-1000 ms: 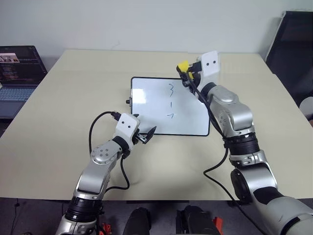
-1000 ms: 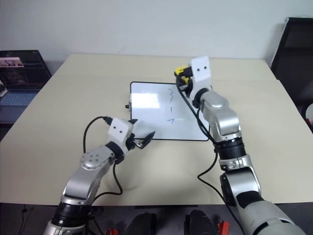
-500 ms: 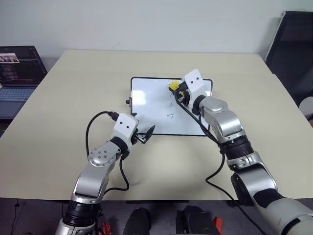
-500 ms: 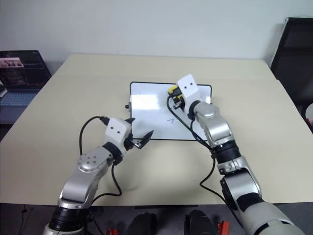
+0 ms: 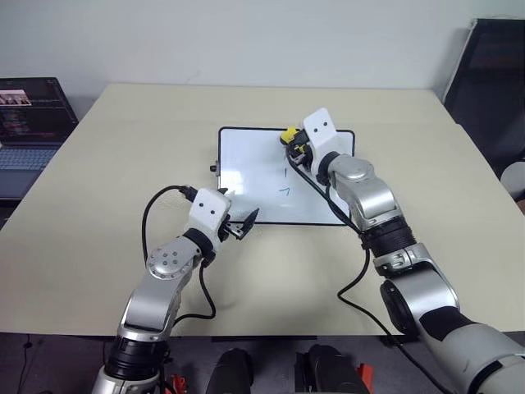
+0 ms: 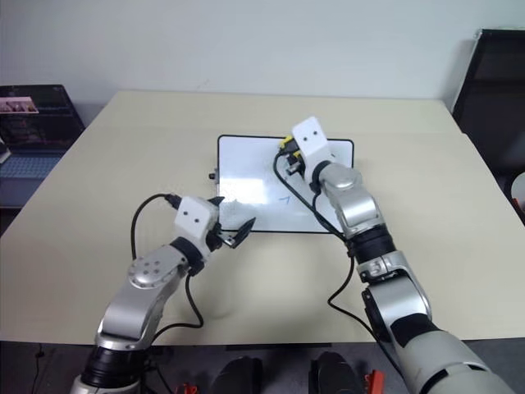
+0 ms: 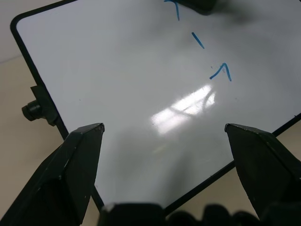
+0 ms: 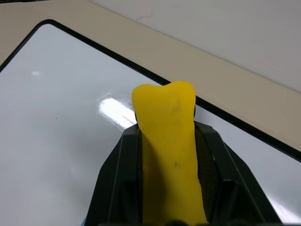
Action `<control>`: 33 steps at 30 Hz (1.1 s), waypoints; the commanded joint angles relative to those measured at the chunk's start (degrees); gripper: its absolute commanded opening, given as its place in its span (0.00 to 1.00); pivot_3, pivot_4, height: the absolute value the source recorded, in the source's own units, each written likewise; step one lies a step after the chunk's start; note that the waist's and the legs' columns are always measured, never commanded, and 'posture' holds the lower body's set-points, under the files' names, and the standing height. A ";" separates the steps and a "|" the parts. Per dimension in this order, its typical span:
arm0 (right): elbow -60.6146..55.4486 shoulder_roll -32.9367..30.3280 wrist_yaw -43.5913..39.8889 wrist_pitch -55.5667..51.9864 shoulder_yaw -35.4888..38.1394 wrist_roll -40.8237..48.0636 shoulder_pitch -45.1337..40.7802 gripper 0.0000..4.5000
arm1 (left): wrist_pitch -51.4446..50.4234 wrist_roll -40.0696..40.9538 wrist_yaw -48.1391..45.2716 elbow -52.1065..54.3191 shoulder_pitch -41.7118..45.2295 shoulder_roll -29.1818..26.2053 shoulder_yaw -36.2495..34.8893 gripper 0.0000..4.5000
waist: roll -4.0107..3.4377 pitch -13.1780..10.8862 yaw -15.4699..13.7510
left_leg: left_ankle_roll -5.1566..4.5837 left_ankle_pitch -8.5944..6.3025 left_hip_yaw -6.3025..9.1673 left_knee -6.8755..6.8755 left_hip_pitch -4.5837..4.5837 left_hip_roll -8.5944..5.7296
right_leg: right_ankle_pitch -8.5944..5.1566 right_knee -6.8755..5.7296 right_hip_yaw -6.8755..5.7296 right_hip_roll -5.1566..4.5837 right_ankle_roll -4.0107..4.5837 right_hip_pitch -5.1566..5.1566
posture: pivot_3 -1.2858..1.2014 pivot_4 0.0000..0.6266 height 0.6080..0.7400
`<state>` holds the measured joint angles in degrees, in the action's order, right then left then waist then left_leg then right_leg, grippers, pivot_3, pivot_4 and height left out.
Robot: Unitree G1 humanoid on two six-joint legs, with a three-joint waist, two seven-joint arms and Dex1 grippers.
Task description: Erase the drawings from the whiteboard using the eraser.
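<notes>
Tabletop (image 5: pixel 426 164) whiteboard (image 5: pixel 246 176): right end effector (image 5: pixel 292 146) presses eraser (image 8: pixel 167 146) on it.

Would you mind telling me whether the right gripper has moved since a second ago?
Yes. The right gripper, shut on the eraser, came from past the whiteboard's far right corner leftward onto its top edge, above the remaining drawings.

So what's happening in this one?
A humanoid robot is wiping a small whiteboard on a beige table. Its right hand is shut on a yellow eraser, held over the board's far part, at the top of the column of blue drawings. A short stroke and a "7"-like mark are unerased below it. The left hand hovers open at the board's near edge, holding nothing. A laptop sits off to the left.
</notes>
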<state>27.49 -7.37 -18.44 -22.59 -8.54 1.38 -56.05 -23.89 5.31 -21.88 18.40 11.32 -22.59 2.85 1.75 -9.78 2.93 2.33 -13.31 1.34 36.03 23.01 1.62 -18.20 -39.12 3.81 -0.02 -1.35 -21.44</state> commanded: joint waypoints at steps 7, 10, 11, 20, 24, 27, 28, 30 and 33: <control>-6.23 1.54 -1.51 -3.54 -0.28 0.06 3.94 0.25 | 0.10 -0.43 0.71 2.96 -0.08 -0.72 -2.52 1.00 | 0.00 0.00 -0.07 | 0.00 0.00 0.02 0.00 0.00 -0.01 | 0.00 0.01 -0.02 -0.02 0.00 0.01 | 0.52 0.24 1.00; -8.99 0.81 -2.28 -6.27 -0.38 0.00 6.29 0.25 | 0.04 -0.41 0.75 2.96 -0.09 -0.84 -2.80 1.00 | 0.00 0.00 -0.08 | 0.00 0.00 0.03 0.00 0.00 -0.01 | 0.00 0.00 -0.02 -0.02 0.00 0.02 | 0.52 0.24 1.00; -9.67 0.27 -2.52 -6.75 -0.39 -0.20 6.94 0.25 | 0.03 -0.44 0.78 2.94 -0.09 -0.84 -2.81 1.00 | 0.00 0.00 -0.08 | 0.00 0.00 0.04 0.01 -0.01 -0.01 | 0.00 0.00 -0.03 -0.01 0.00 0.03 | 0.52 0.24 1.00; -11.26 -4.00 -1.55 -9.31 1.42 -1.05 8.46 0.25 | 0.33 -0.44 0.70 2.29 0.38 -0.41 -2.17 1.00 | 0.01 0.01 -0.60 | 0.00 0.00 0.08 0.04 -0.05 -0.04 | 0.02 -0.03 -0.07 -0.02 -0.01 0.09 | 0.52 0.24 1.00; -12.70 -6.15 -1.25 -10.39 1.61 -1.40 10.06 0.25 | 0.47 -0.43 0.54 1.74 1.04 -0.22 -1.76 1.00 | 0.02 0.02 -1.12 | 0.00 0.00 0.08 0.06 -0.05 -0.05 | 0.03 -0.02 -0.07 -0.02 -0.02 0.11 | 0.52 0.24 1.00; -13.32 -6.60 -1.09 -10.83 1.46 -1.37 10.50 0.25 | 0.44 -0.36 0.41 1.70 1.21 -0.16 -1.59 1.00 | 0.05 0.03 -1.15 | 0.00 0.01 0.08 0.07 -0.07 -0.06 | 0.03 -0.02 -0.07 -0.02 -0.02 0.13 | 0.52 0.24 1.00; -13.25 -6.28 -0.88 -10.88 1.42 -1.27 10.25 0.25 | 0.43 -0.34 0.39 1.65 1.29 -0.13 -1.57 1.00 | 0.04 0.03 -1.13 | 0.00 0.01 0.07 0.07 -0.08 -0.06 | 0.04 -0.02 -0.06 -0.02 -0.03 0.13 | 0.52 0.24 1.00; -12.62 -5.34 -0.47 -10.56 1.22 -1.14 9.38 0.25 | 0.41 -0.36 0.37 1.56 1.49 -0.07 -1.51 1.00 | 0.05 0.03 -1.13 | 0.00 0.01 0.08 0.07 -0.09 -0.05 | 0.05 -0.03 -0.07 -0.02 -0.01 0.14 | 0.52 0.24 1.00; -10.68 -3.27 0.24 -9.63 0.74 -0.99 7.17 0.25 | 0.33 -0.41 0.38 1.51 1.80 0.06 -1.34 1.00 | 0.04 0.03 -1.03 | 0.00 0.01 0.07 0.06 -0.10 -0.04 | 0.08 -0.04 -0.07 -0.01 0.00 0.14 | 0.52 0.24 1.00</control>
<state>15.11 -10.98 -19.19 -31.71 -8.29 1.11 -48.04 -24.40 5.24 -21.83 18.46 11.84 -22.66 1.85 1.80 -9.75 1.90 2.33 -13.29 1.40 36.09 22.90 1.58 -18.10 -39.16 3.75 -0.03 -1.36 -21.31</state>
